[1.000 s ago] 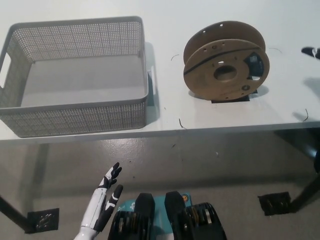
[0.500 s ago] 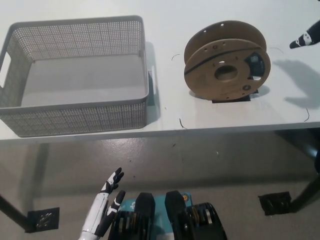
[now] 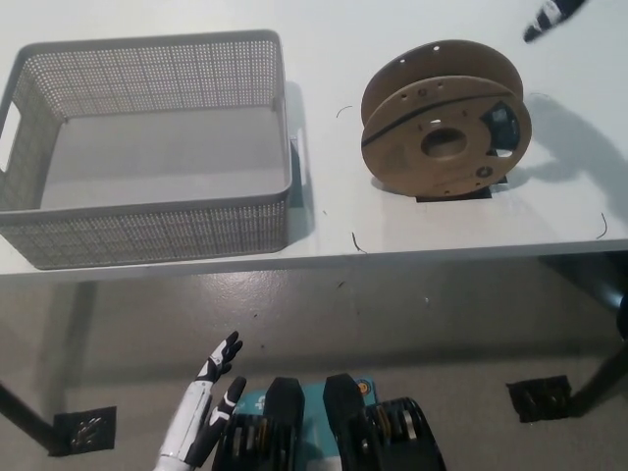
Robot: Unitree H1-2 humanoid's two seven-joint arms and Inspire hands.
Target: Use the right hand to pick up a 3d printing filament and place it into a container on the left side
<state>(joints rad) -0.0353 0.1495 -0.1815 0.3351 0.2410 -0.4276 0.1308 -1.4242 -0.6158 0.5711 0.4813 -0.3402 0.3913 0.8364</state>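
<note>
Head view. The filament spool (image 3: 446, 123) stands on edge on the white surface (image 3: 324, 226), right of centre. Its two brown cardboard flanges are upright, and the near flange faces the camera, turned slightly toward picture left. The spool axis runs roughly front to back across the surface, tilted a little to the right at the far end. A dark band runs diagonally across the face of the near flange. The near flange has a round centre hole ringed by small holes and a dark cutout on its right side. No brand, label or writing can be read on it. The spool rests on a small black patch (image 3: 451, 195) on the surface.

The container, a grey perforated basket (image 3: 147, 235) with a handle slot in its left wall, sits on the same surface well to the left of the spool, apart from it.

The right robot hand (image 3: 549, 15) shows only as a black-and-white tip at the top right corner, above the surface and clear of the spool (too little is visible to tell whether it is open or closed). It holds nothing that can be seen.

The left robot hand (image 3: 208, 402) hangs at lower left below the surface edge, fingers spread and empty.

Short dark filament scraps (image 3: 354, 242) lie on the surface. Below it are a grey floor (image 3: 442, 324) and black table feet (image 3: 538, 397).
</note>
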